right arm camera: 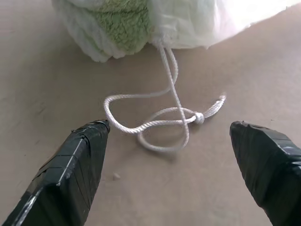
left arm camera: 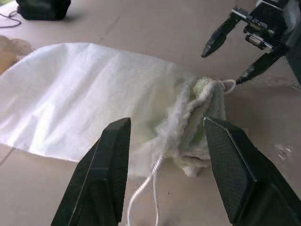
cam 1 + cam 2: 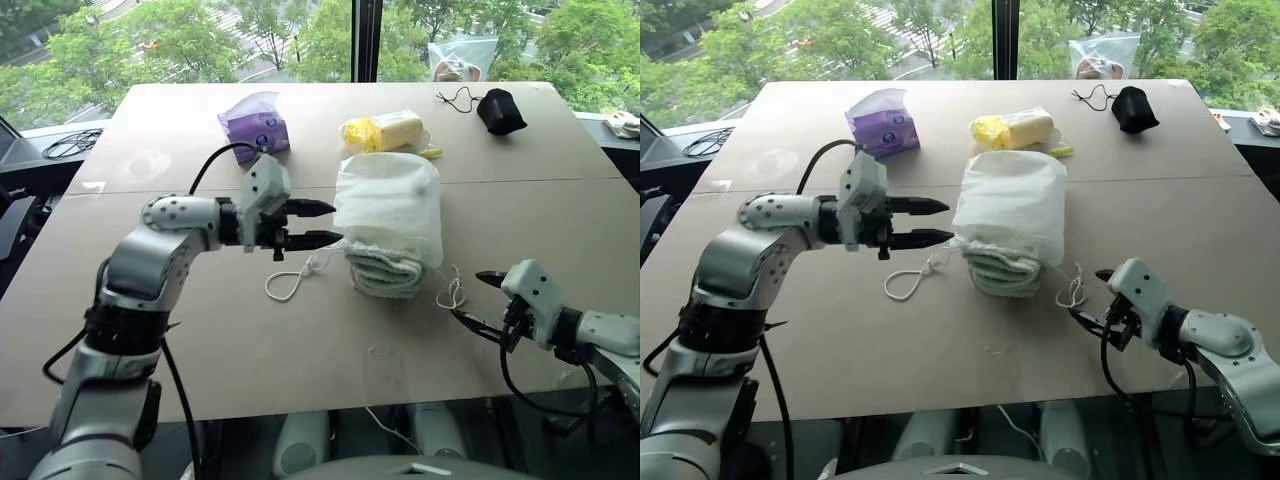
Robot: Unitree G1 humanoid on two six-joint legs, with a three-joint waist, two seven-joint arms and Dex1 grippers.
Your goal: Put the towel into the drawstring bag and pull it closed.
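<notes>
A purple tissue pack (image 3: pixel 255 126) is lying on the far left part of the tan table (image 3: pixel 200 330). A clear plastic bag with yellow contents (image 3: pixel 385 132) is sitting near the middle of the far side. A small black pouch (image 3: pixel 500 111) with a thin cord (image 3: pixel 455 98) is resting toward the far right corner. Green trees (image 3: pixel 180 40) are showing through the window beyond the table.

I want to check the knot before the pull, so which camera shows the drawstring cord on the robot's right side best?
The right wrist view: the right cord lies looped with its knot between the open right gripper fingers. Both eye views show it as a small loop beside the drawstring bag. The left wrist view catches just a bit past the towel.
</notes>
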